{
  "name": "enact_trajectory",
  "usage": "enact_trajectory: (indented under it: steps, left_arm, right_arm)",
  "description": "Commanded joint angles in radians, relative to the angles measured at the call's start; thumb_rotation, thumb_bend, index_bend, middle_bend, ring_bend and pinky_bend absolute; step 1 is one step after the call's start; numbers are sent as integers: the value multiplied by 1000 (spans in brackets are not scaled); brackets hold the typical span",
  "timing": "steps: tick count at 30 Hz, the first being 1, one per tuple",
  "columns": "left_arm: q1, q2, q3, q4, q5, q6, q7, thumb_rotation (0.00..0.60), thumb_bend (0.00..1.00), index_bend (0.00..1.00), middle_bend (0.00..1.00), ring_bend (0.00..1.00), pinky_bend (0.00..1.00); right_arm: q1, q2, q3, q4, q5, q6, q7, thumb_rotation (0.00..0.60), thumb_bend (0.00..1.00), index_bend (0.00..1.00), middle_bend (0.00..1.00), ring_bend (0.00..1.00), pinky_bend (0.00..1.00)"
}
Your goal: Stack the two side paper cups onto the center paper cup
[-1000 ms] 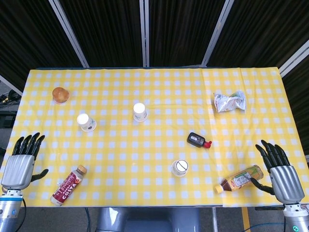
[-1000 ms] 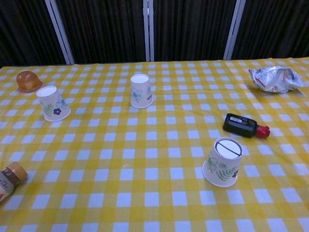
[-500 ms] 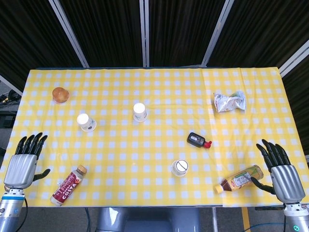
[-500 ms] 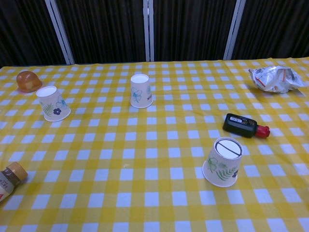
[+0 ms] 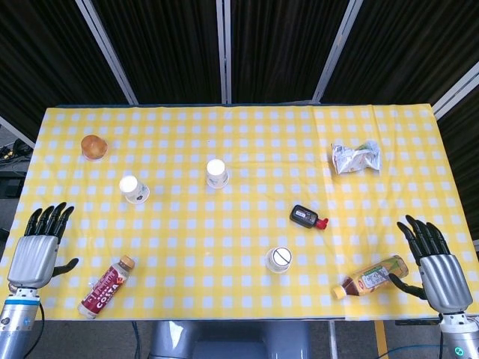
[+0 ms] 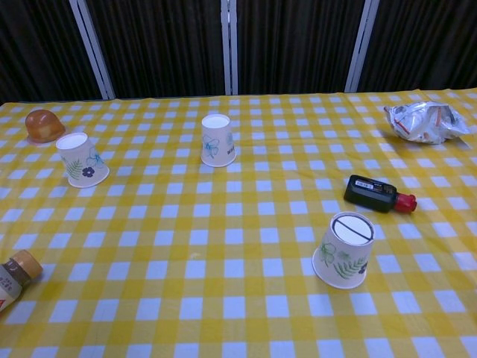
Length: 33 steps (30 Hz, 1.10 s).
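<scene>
Only head view shows left hand [image 5: 34,252], right hand [image 5: 435,265] (both empty).

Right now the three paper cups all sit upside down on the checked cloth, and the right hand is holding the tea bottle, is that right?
Not quite. The head view shows the right hand open beside the tea bottle, not holding it. The three cups do sit upside down on the cloth.

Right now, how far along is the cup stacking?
Nothing is stacked yet: the center paper cup, left paper cup and right paper cup each stand apart, upside down. Nothing is in hand; the left hand and right hand hover open at the table's near corners. Both side cups are left to move.
</scene>
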Motion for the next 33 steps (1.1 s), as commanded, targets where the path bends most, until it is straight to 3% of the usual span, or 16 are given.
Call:
enact_trajectory:
  steps: [1, 7, 11, 17, 24, 33]
  left_arm:
    - [-13, -1, -14, -4, -13, -14, -7, 600, 152, 14, 0, 0, 0]
    - [-115, 13, -98, -29, -104, -130, 39, 600, 175, 119, 0, 0, 0]
    - [-218, 24, -175, -26, -215, -251, 79, 600, 257, 195, 0, 0, 0]
    - [-366, 0, -233, 56, -368, -430, 137, 600, 278, 207, 0, 0, 0]
    - [-508, -49, -242, 173, -541, -581, 213, 600, 272, 213, 0, 0, 0]
    - [-639, -117, -203, 287, -729, -642, 313, 600, 229, 221, 0, 0, 0]
  right_arm:
    - [3, 0, 5, 4, 11, -6, 7, 600, 53, 11, 0, 0, 0]
    - [9, -3, 27, 18, 54, -20, 28, 600, 53, 15, 0, 0, 0]
    - [11, -2, 37, 24, 73, -25, 37, 600, 53, 17, 0, 0, 0]
    - [7, 4, 48, 27, 103, -28, 44, 600, 53, 19, 0, 0, 0]
    - [5, 10, 60, 38, 129, -34, 70, 600, 53, 25, 0, 0, 0]
    - [2, 20, 68, 52, 156, -47, 101, 600, 52, 25, 0, 0, 0]
